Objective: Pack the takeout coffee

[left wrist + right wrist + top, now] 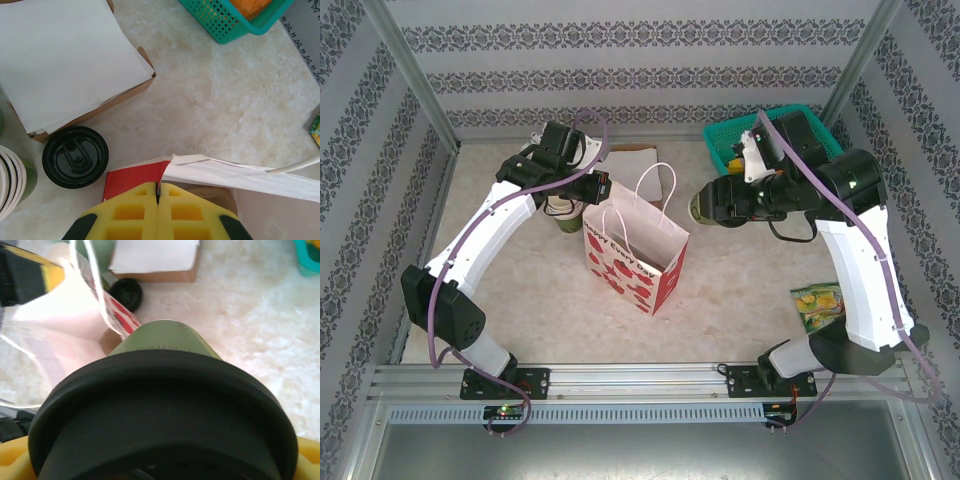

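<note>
At the left of the top view we see the left gripper (598,190) reaching in over the upper left corner of the paper bag (635,255). In the left wrist view its yellow fingers (125,215) are pressed together at the bottom of the frame, pinching the bag's folded rim (225,175), which runs off to the right from the fingertips.

Just left of the bag stands a stack of lidless green cups (560,215). The left wrist view shows a loose black lid (75,156) lying flat on the table beside them. Behind these, near the top of the frame, sits a cardboard box (632,160) lined with white paper. The red-flowered bag stands upright at the centre of the table (740,290) with its mouth open.

Right of the bag, clear of it and not touching, the takeout coffee (702,205) is clamped in the right gripper (718,203). The cup is tipped on its side, with its green base pointing left toward the bag and its black lid toward the wrist. In the right wrist view the lid (160,415) fills the foreground, with a yellow pad (10,457) at each lower corner of the frame. The bag's mouth lies beyond the cup at upper left.

Further right, a teal basket (720,150) sits at the upper right. A yellow-green packet (817,300) lies near the right arm's base.
</note>
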You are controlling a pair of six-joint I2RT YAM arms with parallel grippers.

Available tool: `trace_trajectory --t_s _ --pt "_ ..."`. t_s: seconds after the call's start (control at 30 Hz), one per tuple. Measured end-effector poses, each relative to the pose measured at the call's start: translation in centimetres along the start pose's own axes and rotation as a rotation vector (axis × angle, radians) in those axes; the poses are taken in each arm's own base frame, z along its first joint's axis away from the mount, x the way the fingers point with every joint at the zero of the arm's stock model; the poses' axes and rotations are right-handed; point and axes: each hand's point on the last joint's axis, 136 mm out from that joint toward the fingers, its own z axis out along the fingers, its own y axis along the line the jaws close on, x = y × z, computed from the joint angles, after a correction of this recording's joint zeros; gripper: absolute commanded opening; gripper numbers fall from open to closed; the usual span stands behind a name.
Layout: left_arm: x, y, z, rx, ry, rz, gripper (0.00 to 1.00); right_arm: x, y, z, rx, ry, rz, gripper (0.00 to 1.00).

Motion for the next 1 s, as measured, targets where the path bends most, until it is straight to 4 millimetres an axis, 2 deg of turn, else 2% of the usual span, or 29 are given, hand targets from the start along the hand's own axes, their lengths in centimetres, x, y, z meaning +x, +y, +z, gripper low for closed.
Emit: trace_trajectory --t_s 0.17,0.5,0.8,1.0 --pt "0.0 0.0 0.0 0.000 -0.001 -0.008 0.00 0.0 3.2 0.2 -0.081 0.017 -0.069 0.60" --pt "-0.2 -0.2 0.0 0.004 -0.008 -0.024 0.00 1.9 6.6 4.3 -0.117 0.173 -0.185 0.60" --pt "-0.2 -0.3 0.2 0.007 -0.012 -0.024 0.00 4.1 7.5 8.4 -0.152 0.318 -0.196 0.60" --pt "-0.2 -0.3 0.3 0.007 -0.013 -0.026 0.00 4.5 8.2 10.6 -0.198 0.340 -0.189 0.61"
